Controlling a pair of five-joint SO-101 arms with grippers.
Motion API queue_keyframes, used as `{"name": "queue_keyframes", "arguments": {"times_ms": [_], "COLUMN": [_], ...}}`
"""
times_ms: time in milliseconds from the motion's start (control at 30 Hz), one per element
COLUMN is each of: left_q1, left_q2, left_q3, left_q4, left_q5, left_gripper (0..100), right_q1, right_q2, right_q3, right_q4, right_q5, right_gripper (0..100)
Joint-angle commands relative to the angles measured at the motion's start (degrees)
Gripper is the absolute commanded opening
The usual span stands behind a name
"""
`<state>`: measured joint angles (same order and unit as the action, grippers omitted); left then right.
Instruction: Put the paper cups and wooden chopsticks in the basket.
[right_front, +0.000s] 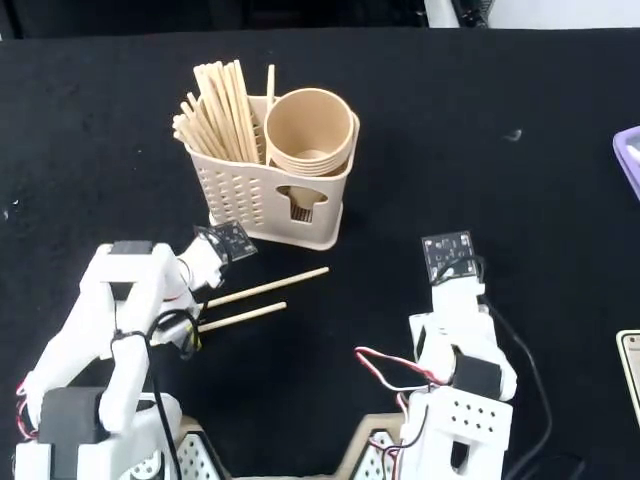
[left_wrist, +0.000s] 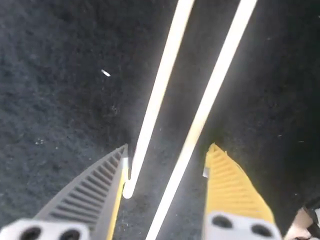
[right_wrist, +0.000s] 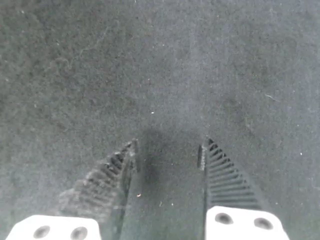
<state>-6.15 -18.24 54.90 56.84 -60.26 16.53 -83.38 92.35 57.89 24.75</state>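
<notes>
1. two loose chopsticks (right_front: 268, 286) lie side by side on the black table (right_front: 450, 150), just in front of the basket (right_front: 255, 195).
2. basket holds stacked paper cups (right_front: 308, 125) and a chopstick bundle (right_front: 215, 110).
3. left gripper (left_wrist: 169, 150): jaws apart, straddling the loose chopsticks' near ends.
4. right gripper (right_wrist: 170, 145): jaws apart over the table.

I count one basket (right_front: 265, 205). In it, one stack of paper cups (right_front: 310, 130) with at least three rims showing, and one bundle of chopsticks (right_front: 215, 110), packed too tight for me to number, perhaps a dozen, plus one single stick (right_front: 270, 85) standing apart. Outside it, two loose chopsticks (right_front: 265, 287). My arms make two, the left arm (right_front: 120, 320) and the right arm (right_front: 460, 350)
</notes>
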Motion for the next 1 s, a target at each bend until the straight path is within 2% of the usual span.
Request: {"name": "queue_keyframes", "arguments": {"times_ms": [0,400,633,700,967], "left_q1": [-0.7,-0.1,-0.1,-0.1,0.0], "left_q2": [0.2,0.3,0.2,0.1,0.1], "left_q3": [-4.3,-0.4,0.9,0.4,-4.5], "left_q4": [-0.4,-0.5,0.1,2.4,11.9], "left_q5": [-0.6,-0.8,-3.4,-3.7,-4.0], "left_gripper": [25,24,6,3,3], "right_q1": [1.0,1.0,1.0,1.0,1.0], "right_q2": [0.0,0.0,0.0,0.0,0.0], "right_q3": [-0.2,-0.2,-0.2,-0.2,-0.2], "right_q4": [-1.1,-1.1,-1.1,-1.1,-1.1], "right_q5": [0.3,0.3,0.3,0.3,0.3], "right_gripper": [19.8,19.8,19.8,19.8,19.8]}}
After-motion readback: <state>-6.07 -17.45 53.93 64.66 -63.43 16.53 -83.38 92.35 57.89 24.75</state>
